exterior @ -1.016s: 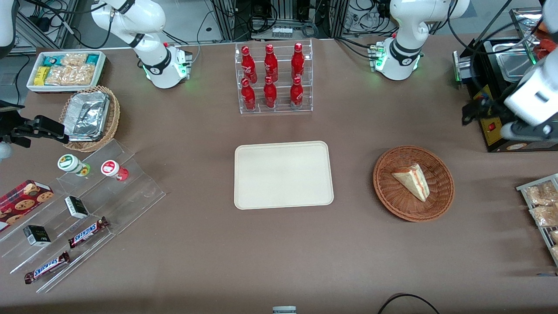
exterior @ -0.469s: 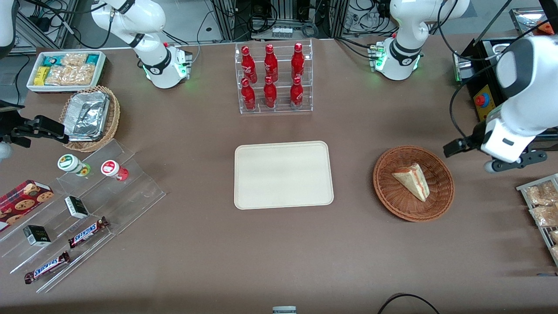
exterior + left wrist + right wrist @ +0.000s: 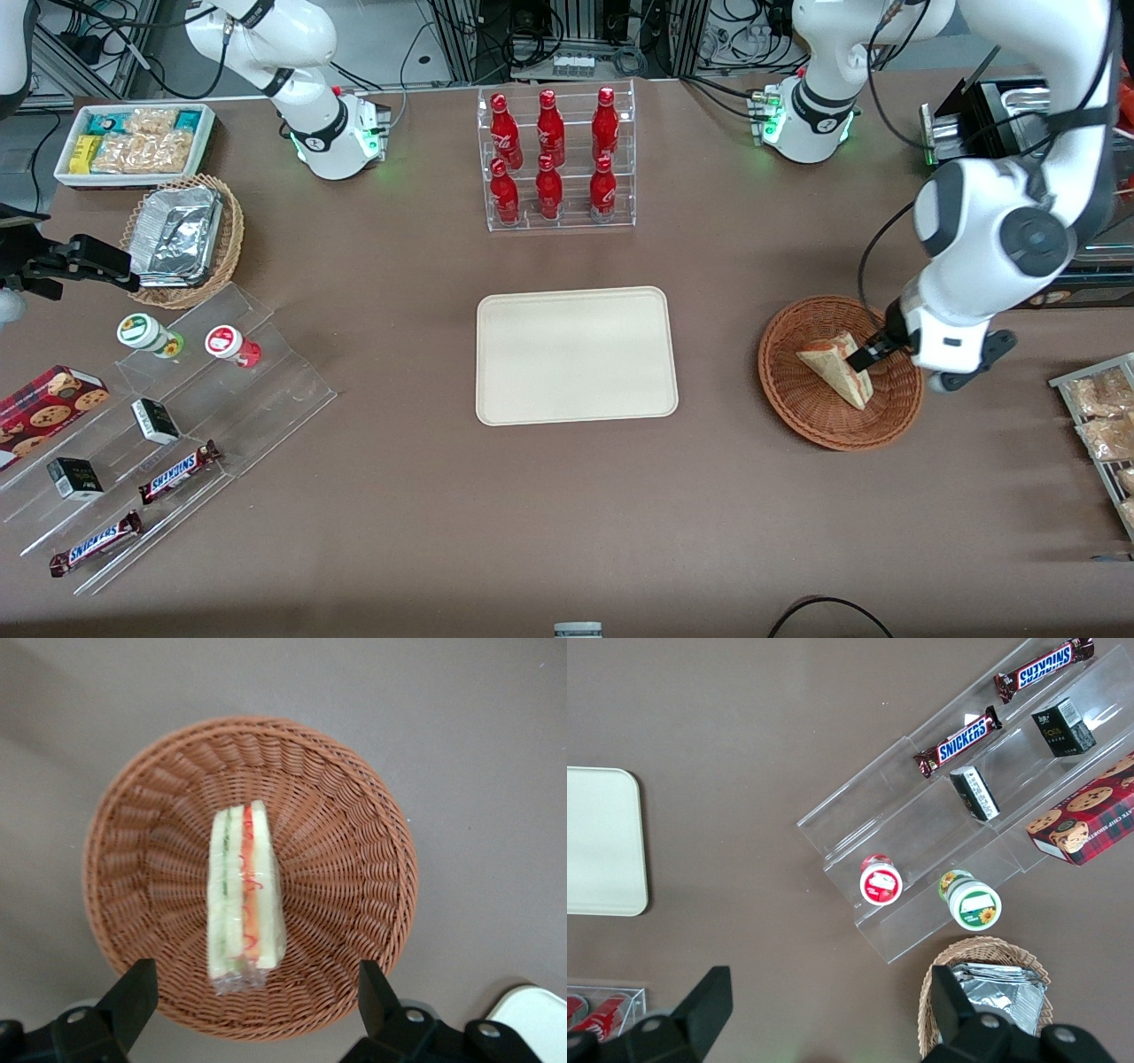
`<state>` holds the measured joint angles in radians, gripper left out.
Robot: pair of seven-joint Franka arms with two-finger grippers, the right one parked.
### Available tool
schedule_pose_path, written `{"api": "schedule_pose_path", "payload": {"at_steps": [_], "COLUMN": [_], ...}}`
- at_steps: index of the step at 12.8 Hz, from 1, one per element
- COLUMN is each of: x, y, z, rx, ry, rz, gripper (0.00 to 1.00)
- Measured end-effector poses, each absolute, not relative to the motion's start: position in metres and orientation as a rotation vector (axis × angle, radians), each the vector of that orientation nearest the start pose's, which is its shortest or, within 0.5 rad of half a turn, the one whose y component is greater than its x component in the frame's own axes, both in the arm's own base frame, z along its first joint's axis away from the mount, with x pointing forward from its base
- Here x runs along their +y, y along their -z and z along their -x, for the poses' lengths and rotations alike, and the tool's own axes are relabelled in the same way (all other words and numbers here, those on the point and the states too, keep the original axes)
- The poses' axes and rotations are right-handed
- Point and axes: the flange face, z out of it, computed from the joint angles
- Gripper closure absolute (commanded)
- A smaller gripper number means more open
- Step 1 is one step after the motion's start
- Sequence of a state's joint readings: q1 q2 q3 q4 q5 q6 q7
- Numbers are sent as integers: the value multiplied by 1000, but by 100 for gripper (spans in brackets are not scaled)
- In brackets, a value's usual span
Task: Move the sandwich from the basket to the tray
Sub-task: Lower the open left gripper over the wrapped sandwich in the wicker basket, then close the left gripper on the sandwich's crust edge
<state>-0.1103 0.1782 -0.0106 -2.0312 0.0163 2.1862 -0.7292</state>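
The sandwich [image 3: 244,895] stands on its crust edge in the middle of the basket [image 3: 802,408], filling layers facing up, which leaves its two flat bread faces free to be pinched. The end effector [image 3: 252,1005] hangs directly above it, spread wide and holding nothing, one finger [image 3: 133,992] on each side of the wedge; this looks lined up for a straight descent and a squeeze across the bread. The tray [image 3: 576,354] lies bare at the table's [image 3: 567,514] middle, well apart toward the parked arm's end, ready to receive it.
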Motion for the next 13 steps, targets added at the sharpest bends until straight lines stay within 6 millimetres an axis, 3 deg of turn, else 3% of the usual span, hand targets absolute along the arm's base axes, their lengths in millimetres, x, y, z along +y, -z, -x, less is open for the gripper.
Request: {"api": "schedule_pose_path", "payload": {"at_steps": [4,13], "x": [-76,-71], "y": [-320,-274], "z": [-575,-545], "rx": [-892,-924], "ry": [-73,-82], "rz": [2938,2913], "gripper": [0,0]}}
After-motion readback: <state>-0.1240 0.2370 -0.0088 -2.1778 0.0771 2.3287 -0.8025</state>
